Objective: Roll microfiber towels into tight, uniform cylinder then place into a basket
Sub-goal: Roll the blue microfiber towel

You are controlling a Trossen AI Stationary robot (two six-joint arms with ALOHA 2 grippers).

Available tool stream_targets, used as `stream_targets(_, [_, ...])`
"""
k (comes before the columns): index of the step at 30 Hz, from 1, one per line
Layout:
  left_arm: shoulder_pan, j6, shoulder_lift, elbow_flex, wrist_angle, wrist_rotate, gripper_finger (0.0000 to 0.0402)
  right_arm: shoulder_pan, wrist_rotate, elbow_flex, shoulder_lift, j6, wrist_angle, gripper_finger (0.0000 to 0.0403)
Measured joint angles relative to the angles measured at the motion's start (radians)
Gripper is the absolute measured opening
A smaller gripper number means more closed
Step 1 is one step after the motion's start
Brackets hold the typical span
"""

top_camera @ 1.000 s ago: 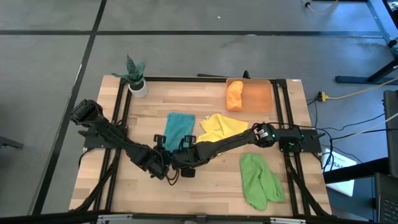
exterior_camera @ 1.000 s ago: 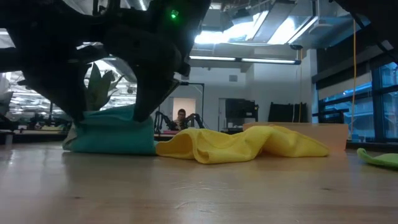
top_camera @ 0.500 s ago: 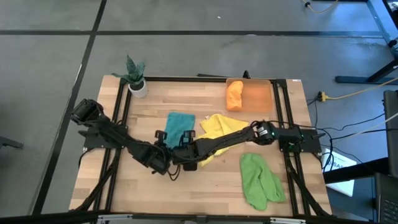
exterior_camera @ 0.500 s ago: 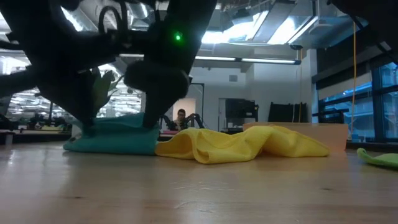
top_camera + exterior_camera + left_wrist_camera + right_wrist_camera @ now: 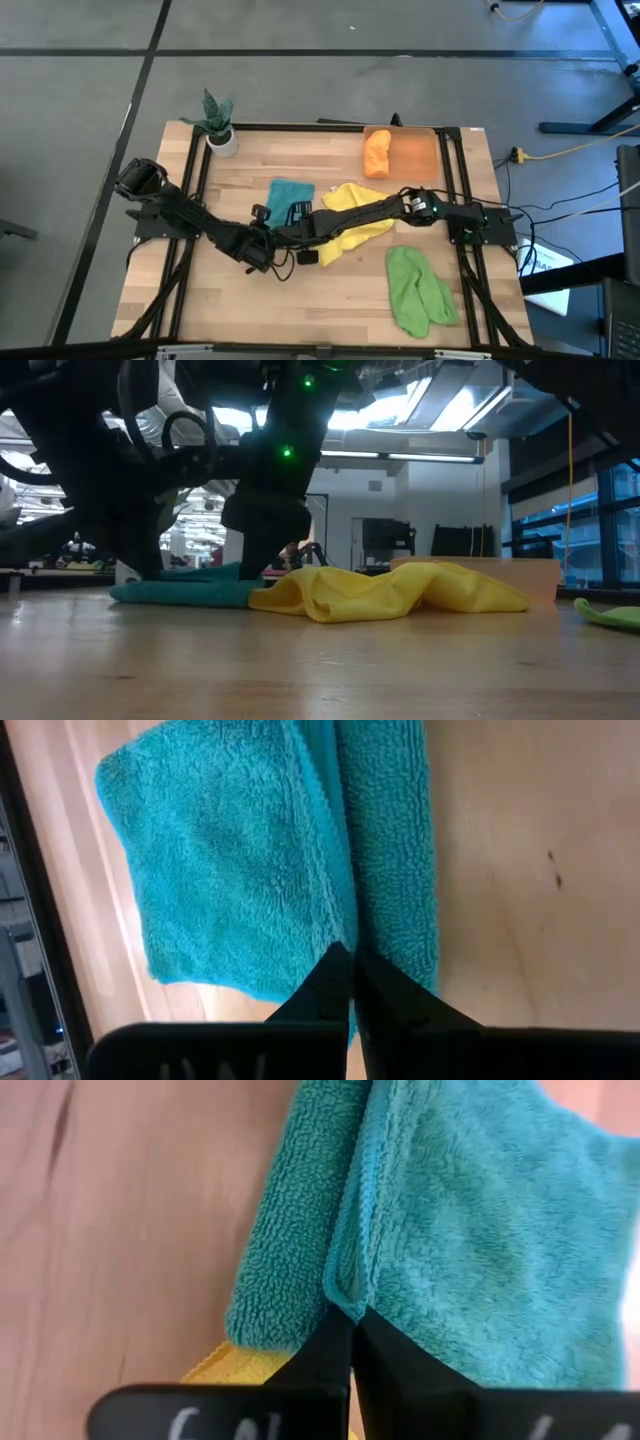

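No text, label, brand or number can be read in any view. Pale marks show on the black wrist plate (image 5: 220,1420) in the right wrist view, too cropped to make out.

One towel (image 5: 377,153) in the basket (image 5: 415,155) — three towels (image 5: 352,205) on the table (image 5: 330,300).

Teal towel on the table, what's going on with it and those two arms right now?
Both arms are at the teal towel, which lies on the wooden table. The left gripper and right gripper each have their jaws shut on its near edge. One orange towel already sits in the basket. The yellow towel and green towel lie unrolled.
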Motion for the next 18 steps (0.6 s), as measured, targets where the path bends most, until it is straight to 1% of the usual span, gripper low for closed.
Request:
stream_targets(2, [0.005, 0.001, 0.000, -0.001, 0.002, 0.001, 0.0000, -0.005, -0.019, 0.000, 0.000, -0.001, 0.002, 0.0007])
stream_targets(11, [0.011, 0.004, 0.001, -0.003, 0.007, -0.002, 0.0001, -0.012, -0.023, 0.000, 0.000, -0.022, 0.002, 0.0040])
stream_targets(15, [0.022, 0.004, 0.001, -0.003, 0.009, -0.013, 0.0017, -0.021, -0.016, 0.000, 0.000, -0.023, 0.009, 0.0063])
stream_targets(18, [0.034, 0.003, 0.001, -0.004, 0.005, -0.020, 0.0038, -0.028, -0.015, -0.001, 0.000, -0.023, 0.009, 0.0088])
